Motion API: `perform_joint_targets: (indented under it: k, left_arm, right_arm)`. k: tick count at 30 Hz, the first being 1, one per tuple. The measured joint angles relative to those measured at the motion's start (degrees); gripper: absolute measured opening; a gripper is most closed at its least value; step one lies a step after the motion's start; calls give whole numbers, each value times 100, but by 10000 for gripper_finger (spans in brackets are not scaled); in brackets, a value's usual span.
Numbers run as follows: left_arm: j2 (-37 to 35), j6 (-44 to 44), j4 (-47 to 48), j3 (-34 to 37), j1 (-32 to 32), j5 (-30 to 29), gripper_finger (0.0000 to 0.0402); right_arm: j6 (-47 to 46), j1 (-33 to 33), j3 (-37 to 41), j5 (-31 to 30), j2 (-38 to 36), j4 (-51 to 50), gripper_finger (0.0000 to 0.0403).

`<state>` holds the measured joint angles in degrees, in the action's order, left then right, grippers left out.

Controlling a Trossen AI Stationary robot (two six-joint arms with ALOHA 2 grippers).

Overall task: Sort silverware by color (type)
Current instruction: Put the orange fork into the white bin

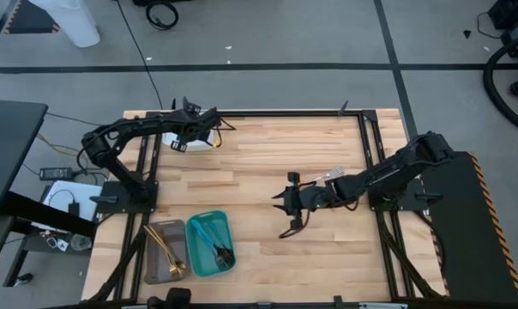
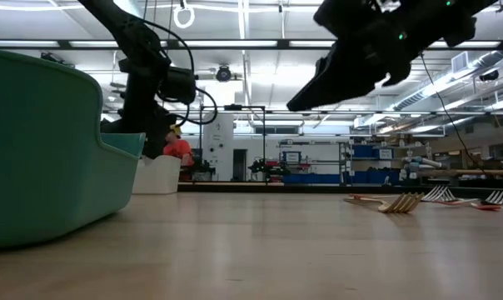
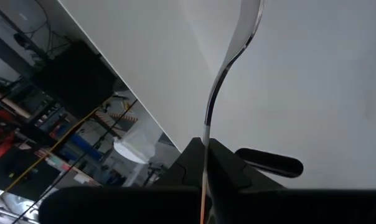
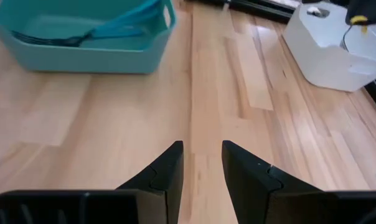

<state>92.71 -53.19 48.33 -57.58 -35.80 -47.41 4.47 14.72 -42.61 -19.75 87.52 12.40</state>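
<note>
Left end effector [image 1: 209,130] up over the white tray [image 1: 180,142], far from the teal tray [image 1: 210,245], fingers pinched tight on a silver utensil [image 3: 228,62] with its slim curved handle reaching over the white interior. Right end effector [image 1: 286,212] hovering above bare counter [image 1: 259,184] just right of the teal tray, fingers [image 4: 165,171] parted, nothing between them. Teal-blue pieces [image 1: 214,233] with dark heads lying inside the teal tray. Gold pieces [image 1: 166,251] resting in the grey tray [image 1: 164,251], touching the teal tray's left side. More forks [image 2: 401,202] loose on the counter, well right of the teal tray, near the right arm.
</note>
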Motion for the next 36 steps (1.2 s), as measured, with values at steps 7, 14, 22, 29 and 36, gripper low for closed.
perform_joint_targets:
  k: [7,14,22,29,36]
  left_arm:
    - [0,40,-8,-2,1,489,16]
    - [0,112,-133,-2,1,783,33]
    - [0,95,-523,-4,-3,461,84]
    - [-34,155,-410,-40,226,-281,93]
    - [-399,553,-398,-230,714,280,74]
  right_arm:
    - [345,-398,0,324,383,297,120]
    - [624,-737,-2,937,632,592,120]
    - [599,-900,-2,1407,601,639,120]
    - [632,-927,-2,1464,601,624,120]
    - [584,-1127,-13,1392,507,-2,120]
